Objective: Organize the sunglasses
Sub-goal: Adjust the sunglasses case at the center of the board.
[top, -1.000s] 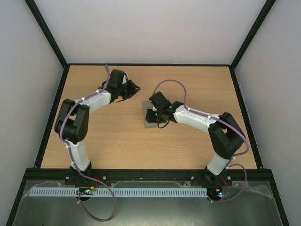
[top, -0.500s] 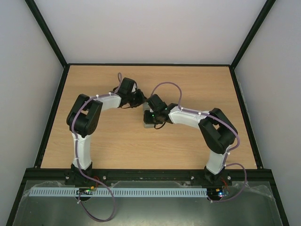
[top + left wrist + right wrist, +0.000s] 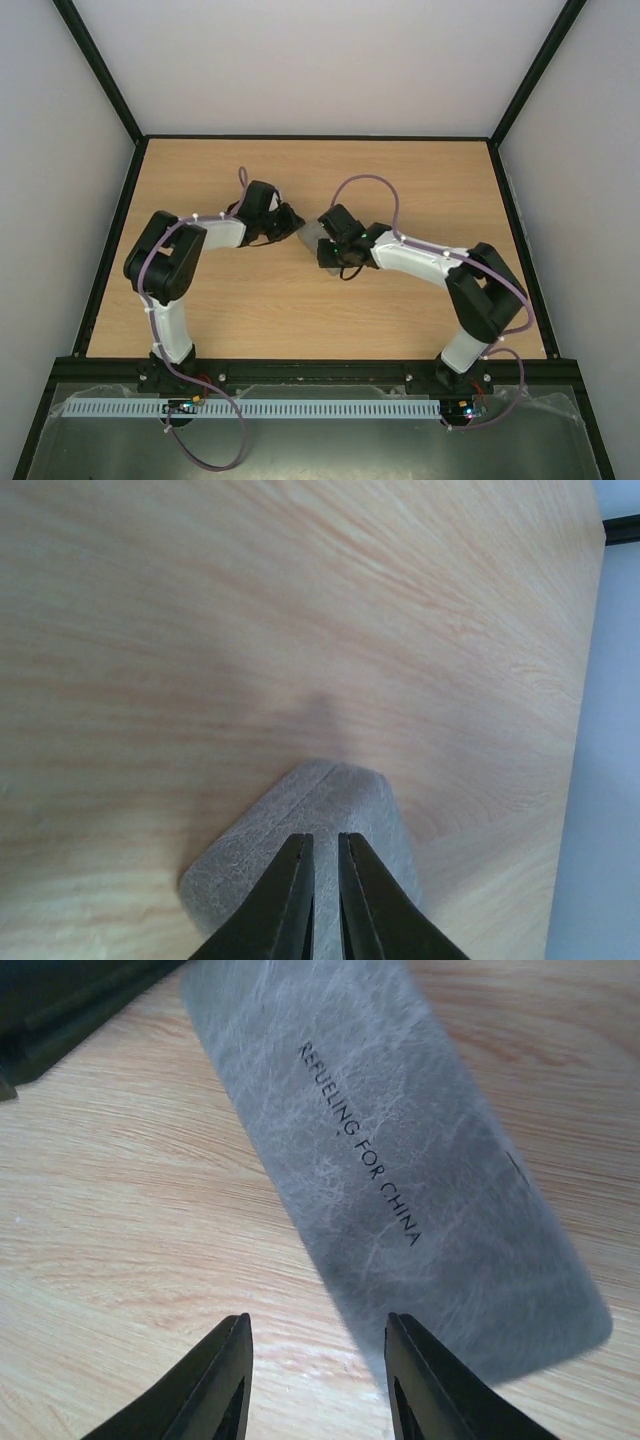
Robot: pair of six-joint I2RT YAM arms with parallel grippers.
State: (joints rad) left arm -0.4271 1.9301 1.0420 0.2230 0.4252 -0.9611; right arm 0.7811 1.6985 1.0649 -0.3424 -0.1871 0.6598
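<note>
The sunglasses are hidden in every view. A closed grey case (image 3: 311, 234) with black lettering lies aslant in the middle of the table, between the two grippers. In the left wrist view my left gripper (image 3: 322, 837) hovers over one rounded end of the case (image 3: 345, 805), with only a thin slit between its fingers and nothing in them. My right gripper (image 3: 318, 1322) stands open beside the long edge of the case (image 3: 400, 1160), its right finger over that edge, holding nothing. From above, the left gripper (image 3: 290, 222) and the right gripper (image 3: 330, 252) flank the case.
The wooden table (image 3: 250, 300) is bounded by a black frame and white walls. The left gripper's dark body (image 3: 60, 1010) shows at the top left of the right wrist view, close to the case's far end.
The left arm has swung right to the case's end and its jaws have narrowed. The right gripper's jaws have opened wider. The case has turned to lie more aslant.
</note>
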